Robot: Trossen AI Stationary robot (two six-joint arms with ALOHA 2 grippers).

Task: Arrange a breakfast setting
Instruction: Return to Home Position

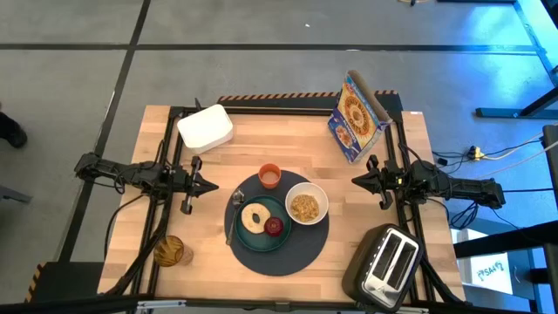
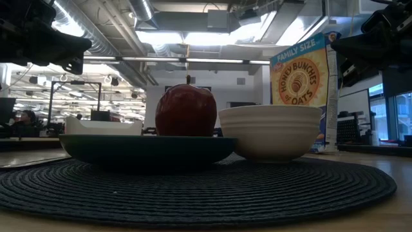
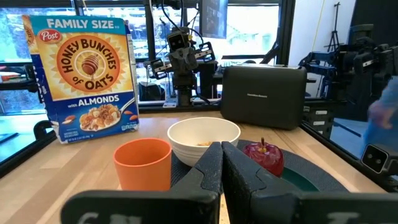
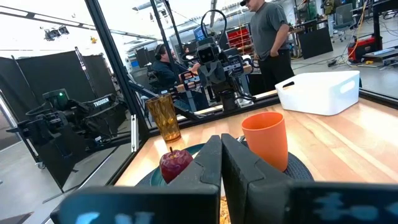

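Note:
A round dark-navy mat (image 1: 288, 253) lies at the table's middle near side. On it sit a teal plate (image 1: 260, 235) with a bagel (image 1: 255, 217) and a small red apple (image 1: 274, 227), a white bowl (image 1: 306, 203) with cereal, and an orange cup (image 1: 269, 176) at the mat's far edge. Cutlery (image 1: 232, 218) lies on the mat left of the plate. My left gripper (image 1: 212, 185) is shut and empty, left of the mat. My right gripper (image 1: 356, 180) is shut and empty, right of the bowl.
A white bin (image 1: 206, 127) stands at the far left, a cereal box (image 1: 356, 116) at the far right, a black toaster (image 1: 384, 264) at the near right corner, an amber glass (image 1: 170, 251) at the near left. People show beyond the table in the right wrist view (image 4: 268, 31).

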